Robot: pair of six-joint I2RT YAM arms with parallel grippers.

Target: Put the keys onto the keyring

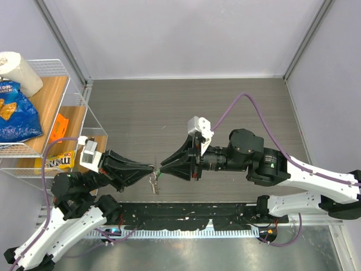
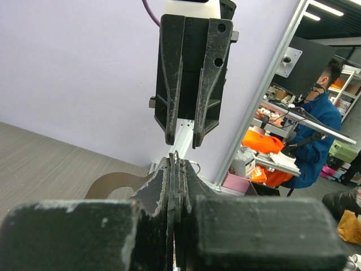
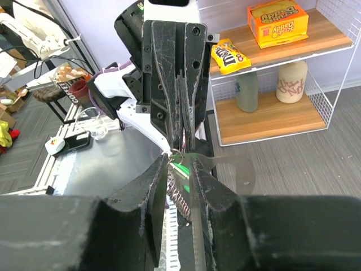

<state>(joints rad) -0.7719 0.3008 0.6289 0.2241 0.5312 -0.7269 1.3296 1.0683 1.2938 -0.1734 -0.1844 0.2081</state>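
Both grippers meet tip to tip above the table's near middle. My left gripper (image 1: 152,167) (image 2: 177,162) is shut on the keyring (image 2: 177,154), whose thin silver ring pokes out past the fingertips. A short chain (image 3: 181,195) (image 1: 153,184) hangs below the meeting point. Facing it, my right gripper (image 1: 163,168) (image 3: 180,162) is closing on the green-headed key (image 3: 190,165), which sits right at the ring (image 3: 181,151). In the left wrist view the right gripper (image 2: 183,142) hangs just above my own tips. Whether the key is threaded on the ring I cannot tell.
A white wire shelf (image 1: 76,121) stands at the left with a blue chip bag (image 1: 16,113), a paper roll (image 1: 20,70), a yellow candy bag (image 1: 56,161) and an orange packet (image 1: 59,127). A black rail (image 1: 186,212) runs along the near edge.
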